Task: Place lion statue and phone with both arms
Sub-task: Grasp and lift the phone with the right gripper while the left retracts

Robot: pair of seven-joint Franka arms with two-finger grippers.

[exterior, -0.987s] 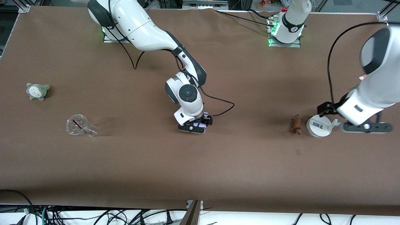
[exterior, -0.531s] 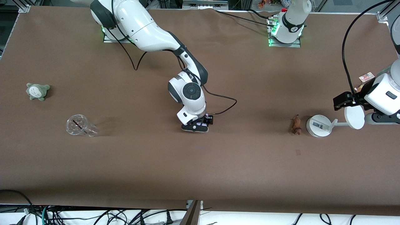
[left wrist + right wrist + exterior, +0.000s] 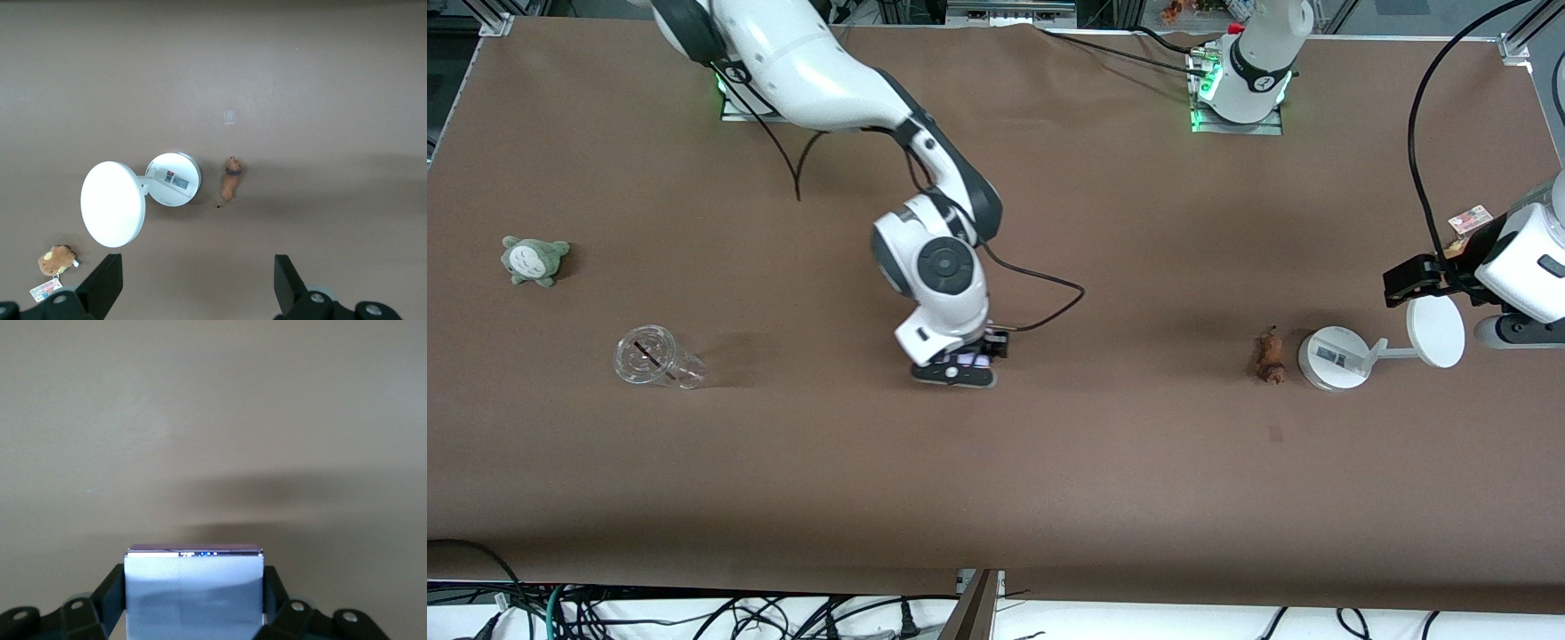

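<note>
My right gripper (image 3: 959,366) is shut on the phone (image 3: 975,360), a pale lavender-white slab, low over the middle of the table. In the right wrist view the phone (image 3: 193,593) sits clamped between both fingers (image 3: 112,595), one short edge toward the table. The lion statue (image 3: 1268,356), small and orange-brown, lies on the table beside the white stand. My left gripper (image 3: 1498,332) is open and empty, up in the air over the left arm's end of the table. In the left wrist view (image 3: 197,290) the lion statue (image 3: 231,184) lies well below it.
A white round-based stand (image 3: 1334,357) with a disc (image 3: 1436,331) stands next to the lion. A small brown plush with a tag (image 3: 57,260) lies near it. A clear cup (image 3: 654,357) and a grey-green plush (image 3: 534,260) lie toward the right arm's end.
The left arm rose and drew away from the stand toward its end of the table. The right gripper closed on the phone and lifted it a little.
</note>
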